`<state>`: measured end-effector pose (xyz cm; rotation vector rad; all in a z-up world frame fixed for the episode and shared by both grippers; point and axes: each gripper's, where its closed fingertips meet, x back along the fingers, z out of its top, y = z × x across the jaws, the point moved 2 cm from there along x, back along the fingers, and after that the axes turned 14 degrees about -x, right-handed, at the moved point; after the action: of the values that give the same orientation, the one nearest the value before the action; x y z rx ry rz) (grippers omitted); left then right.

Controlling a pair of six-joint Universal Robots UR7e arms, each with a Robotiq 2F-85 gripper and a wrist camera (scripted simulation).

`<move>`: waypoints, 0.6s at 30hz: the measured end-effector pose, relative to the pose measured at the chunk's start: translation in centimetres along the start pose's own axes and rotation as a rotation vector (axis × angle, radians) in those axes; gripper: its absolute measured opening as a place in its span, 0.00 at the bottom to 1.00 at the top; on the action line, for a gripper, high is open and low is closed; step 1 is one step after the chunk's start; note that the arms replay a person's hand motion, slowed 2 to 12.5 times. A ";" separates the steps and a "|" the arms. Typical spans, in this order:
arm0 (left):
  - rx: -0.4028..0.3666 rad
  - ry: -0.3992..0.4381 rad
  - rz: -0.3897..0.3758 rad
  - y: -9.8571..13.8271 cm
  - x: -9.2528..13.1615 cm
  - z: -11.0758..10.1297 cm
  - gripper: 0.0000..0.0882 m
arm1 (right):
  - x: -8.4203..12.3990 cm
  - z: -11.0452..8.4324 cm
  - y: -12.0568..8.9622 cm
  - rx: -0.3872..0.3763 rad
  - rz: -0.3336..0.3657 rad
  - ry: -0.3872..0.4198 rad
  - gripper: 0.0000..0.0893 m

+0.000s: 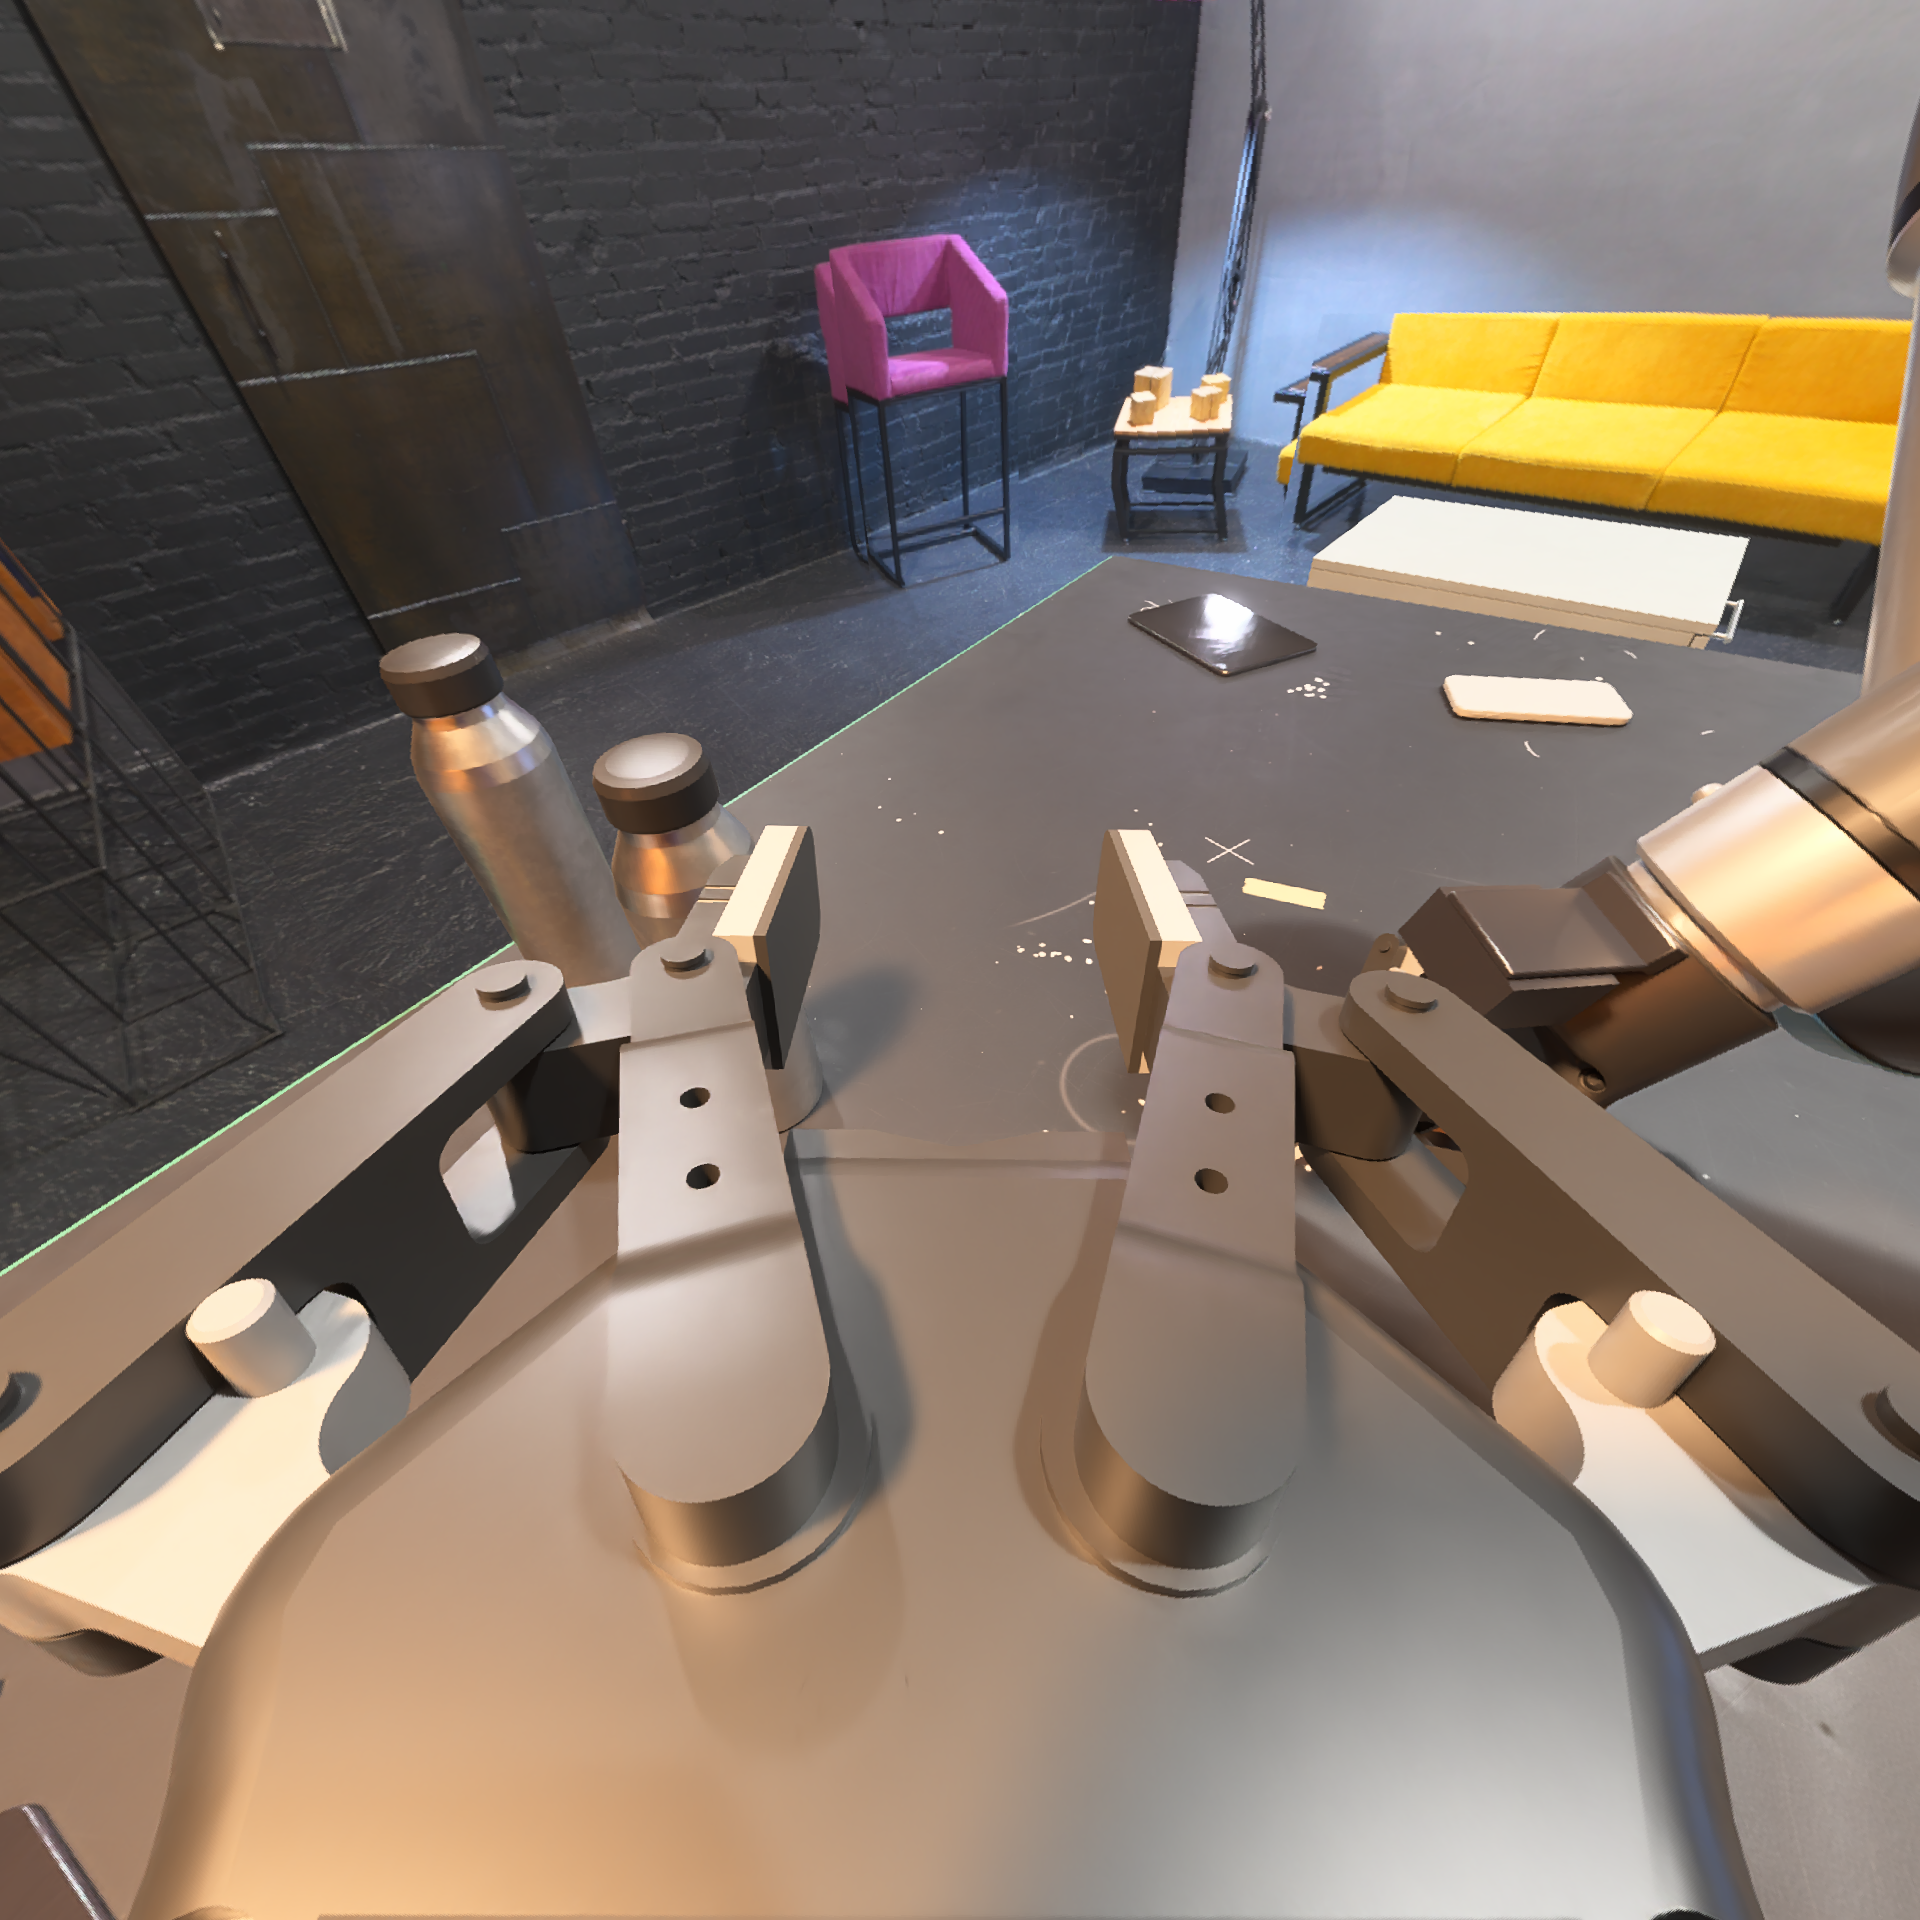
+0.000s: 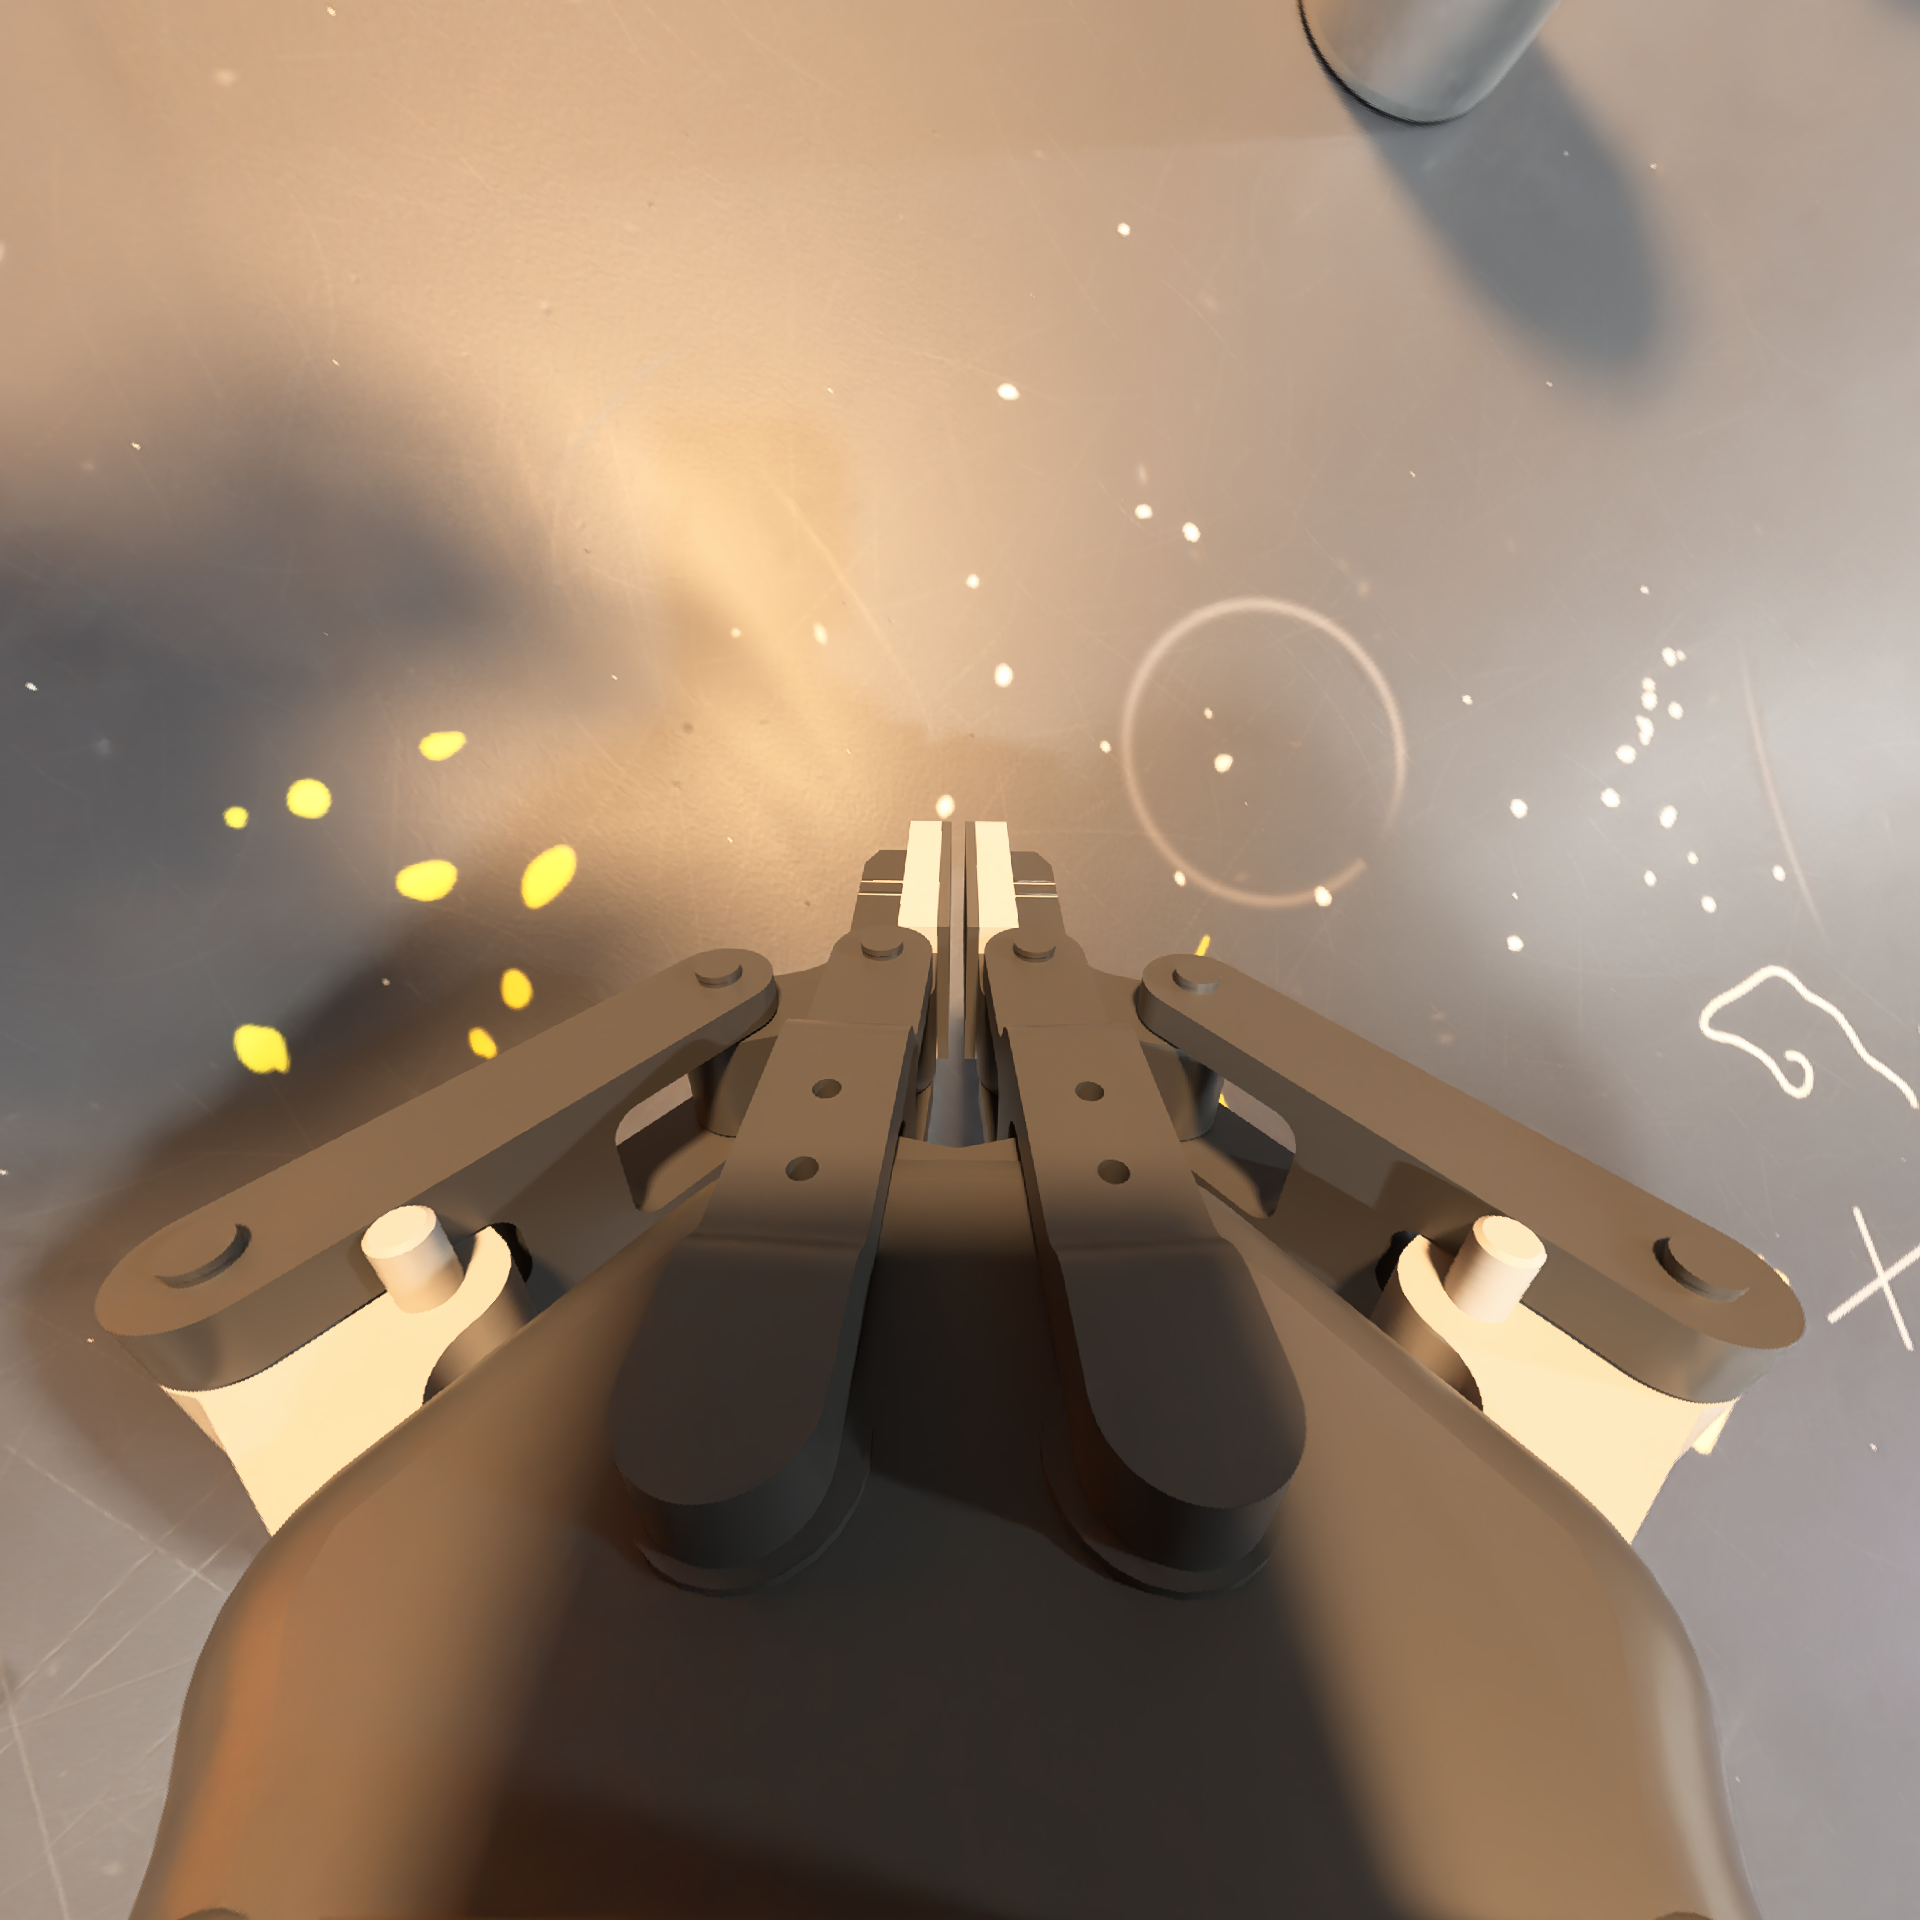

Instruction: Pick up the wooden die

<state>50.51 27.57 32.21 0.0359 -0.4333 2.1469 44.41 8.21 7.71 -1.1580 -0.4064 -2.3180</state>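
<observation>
I see no wooden die in either view. My left gripper (image 1: 961,914) is open and empty, held low over the dark grey table (image 1: 1039,748). My right gripper (image 2: 958,862) points down at the table with its pads almost touching and nothing between them. In the left wrist view the right arm (image 1: 1766,883) reaches in from the right, and its gripper's tips are hidden behind my left gripper's right finger. A small tan strip (image 1: 1283,894) lies flat on the table beyond the left gripper.
Two metal bottles (image 1: 499,790) (image 1: 665,821) stand by the table's left edge, close to the left finger. One bottle's base (image 2: 1423,52) shows in the right wrist view. A black tablet (image 1: 1221,634) and a white slab (image 1: 1538,698) lie at the far end.
</observation>
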 end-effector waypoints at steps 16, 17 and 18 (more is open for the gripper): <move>-0.017 -0.020 -0.010 0.7 -0.6 0.0 0.55 | 1.7 -2.8 2.0 -0.083 -0.014 0.012 0.21; -0.018 -0.022 -0.011 0.7 -0.6 0.0 0.55 | 1.7 -2.9 2.1 -0.091 -0.013 0.010 0.23; -0.019 -0.024 -0.012 0.8 -0.7 -0.1 0.55 | 1.8 -3.0 2.3 -0.100 -0.013 0.007 0.24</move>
<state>50.30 26.65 31.80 0.0535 -0.4671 2.1326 42.81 4.34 7.44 -1.1963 -0.2993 -2.3763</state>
